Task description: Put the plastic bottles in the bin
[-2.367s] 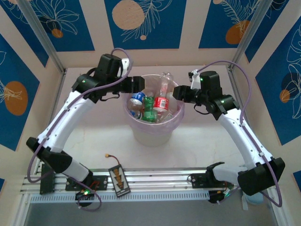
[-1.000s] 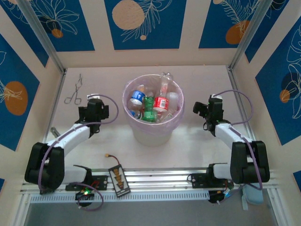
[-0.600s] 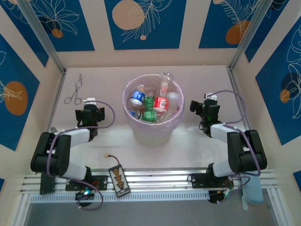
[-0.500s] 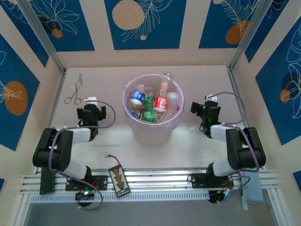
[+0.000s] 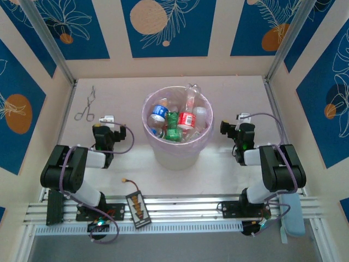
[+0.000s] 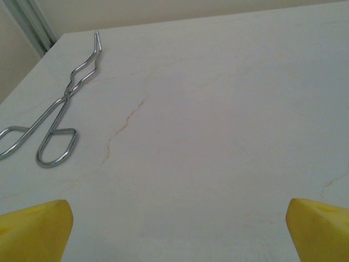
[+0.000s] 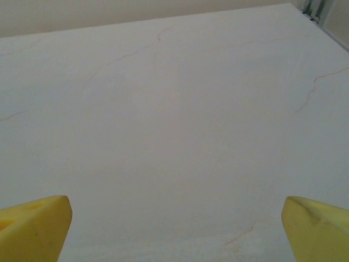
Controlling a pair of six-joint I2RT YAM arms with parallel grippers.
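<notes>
Left end effector (image 6: 177,232) and right end effector (image 7: 175,228) were withdrawn from bin (image 5: 175,157), jaws apart, empty | plastic bottles (image 5: 177,121) were found binned, none on bench (image 5: 234,93) | task judged complete

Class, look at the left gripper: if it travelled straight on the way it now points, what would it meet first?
Probably nothing soon: the open left gripper faces bare table, with the forceps lying off to its left, outside that line. Beyond stands the back wall, though depth is unclear.
</notes>
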